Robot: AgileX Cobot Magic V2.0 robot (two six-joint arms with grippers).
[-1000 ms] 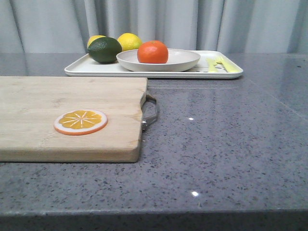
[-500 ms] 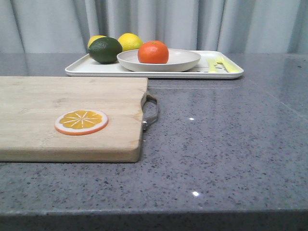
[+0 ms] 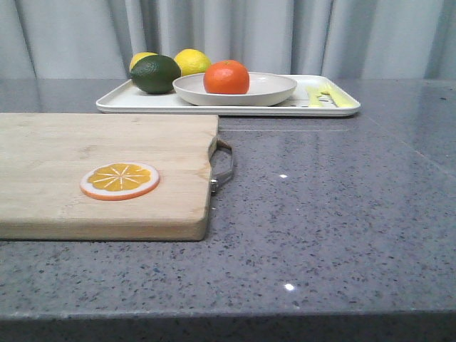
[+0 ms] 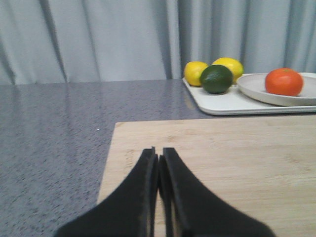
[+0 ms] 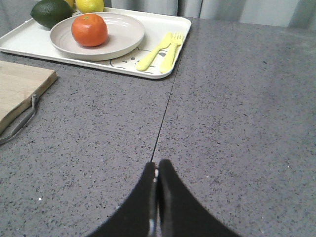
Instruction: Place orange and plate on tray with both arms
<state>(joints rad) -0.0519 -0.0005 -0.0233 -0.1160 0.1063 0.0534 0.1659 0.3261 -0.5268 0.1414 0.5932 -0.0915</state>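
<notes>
We see the orange point(image 3: 226, 77) sitting in the plate point(image 3: 271, 87), and the plate resting on the tray point(image 3: 142, 102), which lies toward the far edge of the worktop point(image 3: 320, 199). On the tray beside the plate are a dark green fruit point(image 3: 154, 74), touching or nearly touching the plate's rim, and two lemons point(image 3: 192, 61) behind it. At the tray's other end lie pale yellow utensils point(image 3: 324, 95); from the right wrist view we make out a fork and what may be a knife, though the second is hard to tell.

Nearer to us, along the left edge of the worktop, lies a wooden cutting board point(image 3: 71, 171) with a metal handle point(image 3: 224, 167) on its end. A flat orange slice point(image 3: 120, 180) rests on the board.

The left gripper point(image 4: 158, 157) hovers over the cutting board with its jaws pressed together and nothing between them. The right gripper point(image 5: 157, 170) hangs above bare worktop, well apart from the tray, its jaws likewise closed on nothing.
</notes>
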